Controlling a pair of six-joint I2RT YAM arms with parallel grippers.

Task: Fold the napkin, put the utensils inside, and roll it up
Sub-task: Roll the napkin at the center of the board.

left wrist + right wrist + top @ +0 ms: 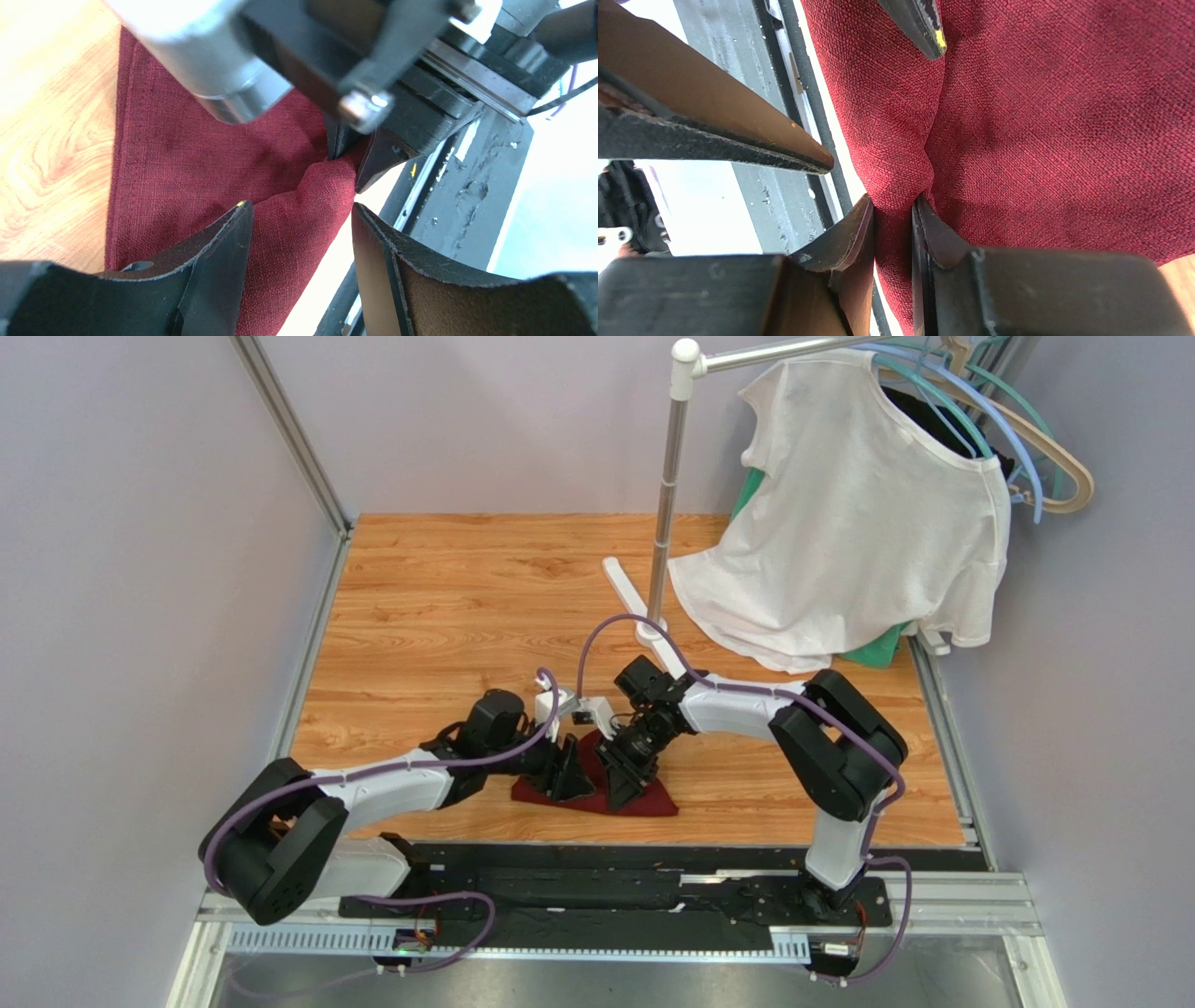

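Note:
The dark maroon napkin [654, 800] lies near the front edge of the wooden table [449, 602], under both grippers. My right gripper [626, 765] is shut on a raised fold of the napkin [1053, 126]; in the right wrist view [894, 207] the cloth is pinched between its fingers. My left gripper [568, 773] is open, its fingers [224, 245] on either side of the lifted ridge of the napkin [182, 154], not closed on it. The right gripper's tips [349, 150] show pinching the cloth just ahead. No utensils are in view.
A clothes rack pole [671, 504] stands at the back with a white T-shirt [856, 504] on hangers [1045, 469]. The rack's white base leg [626, 588] lies on the wood. The black mounting rail [631, 896] runs just beyond the napkin's near edge.

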